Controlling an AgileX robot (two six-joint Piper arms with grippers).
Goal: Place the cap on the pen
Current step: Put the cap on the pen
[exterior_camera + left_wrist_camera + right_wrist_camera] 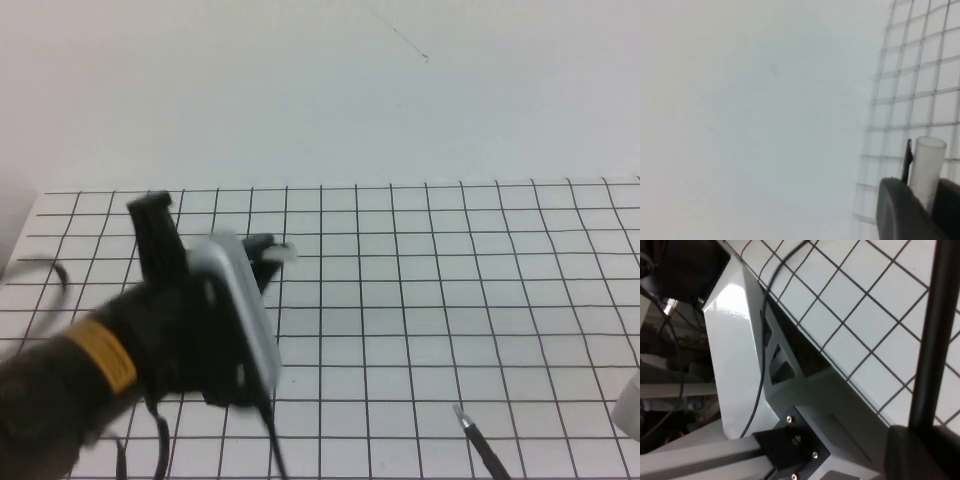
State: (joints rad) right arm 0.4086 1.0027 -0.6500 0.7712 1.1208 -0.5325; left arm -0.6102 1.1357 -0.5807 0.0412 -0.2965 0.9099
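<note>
Nearest, at the table's near edge toward its right corner, the pen (481, 443) slants up out of the bottom of the high view, silver tip uppermost, its lower part cut off by the frame. The right wrist view shows its black barrel (932, 335) running up from between dark pads, so the right pincer (920, 450) is pinching the pen; from above only a pale corner of that arm shows at the right edge, and the pincer itself lies out of sight there. Below the barrel in the wrist view lie the gridded table (860, 315) edge, a white metal bracket (740, 340) and a thin black cable (760, 385). Farther in, over the left half of the table (450, 300), the left arm (90, 370) with its yellow band reaches toward the middle, and the left pincer (268, 256) is pressed onto a small cap (283, 254). The left wrist view shows this cap (929, 165) as a translucent white tube with a thin dark clip along one side, clamped between the dark fingers (900, 210). Beyond the table's far edge stands a plain pale wall (320, 90).
</note>
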